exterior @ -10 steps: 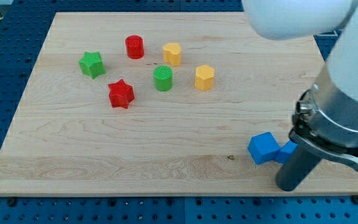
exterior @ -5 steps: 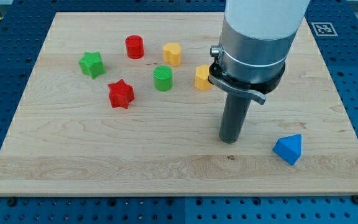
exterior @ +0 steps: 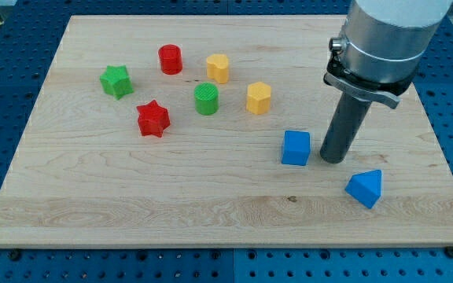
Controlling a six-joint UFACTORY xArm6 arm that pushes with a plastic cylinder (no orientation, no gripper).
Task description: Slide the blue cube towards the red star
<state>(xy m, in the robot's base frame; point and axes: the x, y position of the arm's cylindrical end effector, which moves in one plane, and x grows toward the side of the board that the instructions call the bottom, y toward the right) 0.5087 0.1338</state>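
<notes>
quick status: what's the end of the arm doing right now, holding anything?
No claw: the arm ends in a rod.
My tip: on the board, holding nothing, just to the view's right of the blue cube, a narrow gap showing.

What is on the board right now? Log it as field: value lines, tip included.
surface: wooden board on a blue perforated table
my tip: just to the view's right of the blue cube, a narrow gap between them
blue cube: right of the board's centre
blue pyramid-like block: toward the view's bottom right of my tip
red star: far to the view's left of the blue cube
other blocks: green star, red cylinder, green cylinder, two yellow blocks
</notes>
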